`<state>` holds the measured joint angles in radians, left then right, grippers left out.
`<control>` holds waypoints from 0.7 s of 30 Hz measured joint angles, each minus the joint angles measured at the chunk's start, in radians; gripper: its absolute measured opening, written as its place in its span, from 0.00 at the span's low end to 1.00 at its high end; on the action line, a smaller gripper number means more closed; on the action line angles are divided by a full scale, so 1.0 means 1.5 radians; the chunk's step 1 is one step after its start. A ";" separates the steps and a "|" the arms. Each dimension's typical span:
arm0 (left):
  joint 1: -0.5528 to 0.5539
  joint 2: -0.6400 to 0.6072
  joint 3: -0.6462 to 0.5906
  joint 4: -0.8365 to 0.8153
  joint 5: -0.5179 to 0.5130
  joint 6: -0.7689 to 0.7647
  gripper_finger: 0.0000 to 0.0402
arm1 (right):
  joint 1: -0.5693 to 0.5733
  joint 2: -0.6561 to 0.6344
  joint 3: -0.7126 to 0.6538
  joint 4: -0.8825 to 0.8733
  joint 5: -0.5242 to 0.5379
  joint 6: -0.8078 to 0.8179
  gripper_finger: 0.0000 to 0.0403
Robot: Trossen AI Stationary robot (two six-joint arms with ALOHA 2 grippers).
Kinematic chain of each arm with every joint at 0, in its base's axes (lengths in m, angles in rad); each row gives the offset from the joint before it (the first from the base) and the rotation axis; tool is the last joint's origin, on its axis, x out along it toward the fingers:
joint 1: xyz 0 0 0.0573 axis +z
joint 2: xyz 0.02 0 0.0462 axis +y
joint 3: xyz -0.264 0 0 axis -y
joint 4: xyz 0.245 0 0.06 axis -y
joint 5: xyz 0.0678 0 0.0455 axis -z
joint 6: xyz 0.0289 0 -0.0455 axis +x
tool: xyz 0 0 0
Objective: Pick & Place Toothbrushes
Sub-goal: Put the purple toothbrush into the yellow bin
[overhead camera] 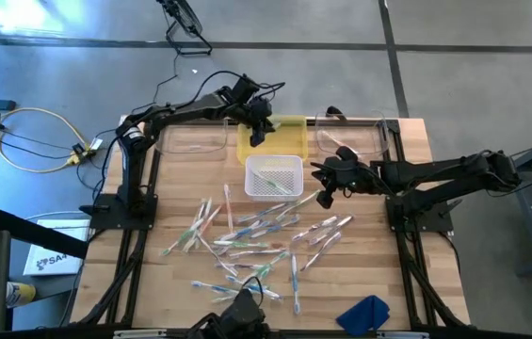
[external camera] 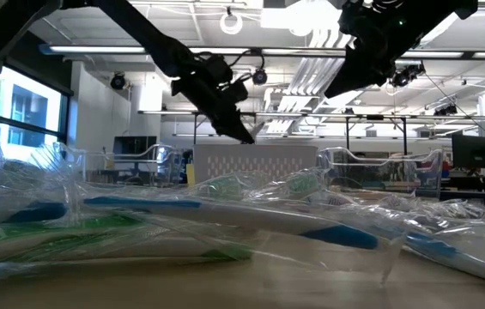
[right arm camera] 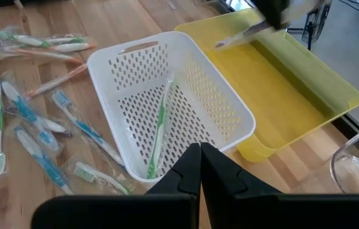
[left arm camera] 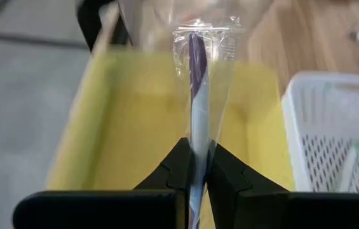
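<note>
Wooden slats are making up the tabletop (overhead camera: 153, 282), which is sitting on a grey concrete floor with a bundle of yellow cable lying off at nine o'clock. Wrapped toothbrushes (overhead camera: 247, 240) are lying scattered across the middle of the tabletop, spreading toward six o'clock, with a blue cloth (overhead camera: 363, 314) resting near the five o'clock corner. At twelve o'clock a yellow tray (overhead camera: 294, 127) is sitting between two clear plastic containers (overhead camera: 195, 137), and a white perforated basket (overhead camera: 273, 175) is sitting just beside it toward the centre, holding a green toothbrush (right arm camera: 160, 127).

The left hand (overhead camera: 257, 135) is hovering over the yellow tray, its fingers (left arm camera: 230, 181) pinching a purple-and-white toothbrush (left arm camera: 197, 95) sealed in a clear wrapper, which is sticking out beyond the fingertips above the tray's floor. The right hand (overhead camera: 325, 197) is hanging just beside the basket at three o'clock of it, fingers pressed fully together and gripping nothing. Seen from tabletop height, crinkled wrappers are filling the foreground while both arms are reaching in from above against a ceiling of strip lights.
</note>
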<state>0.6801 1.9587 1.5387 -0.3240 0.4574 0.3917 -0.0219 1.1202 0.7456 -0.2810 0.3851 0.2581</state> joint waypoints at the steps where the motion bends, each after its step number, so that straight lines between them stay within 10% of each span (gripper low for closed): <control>1: -0.002 0.005 0.000 0.010 -0.007 0.000 0.05 | 0.000 0.000 0.000 0.000 0.000 0.000 0.00; 21: -0.011 0.012 0.001 -0.011 -0.049 0.013 0.13 | 0.000 0.000 0.000 0.000 0.000 0.000 0.00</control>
<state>0.6639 1.9774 1.5394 -0.3408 0.3832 0.4110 -0.0223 1.1202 0.7456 -0.2806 0.3855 0.2577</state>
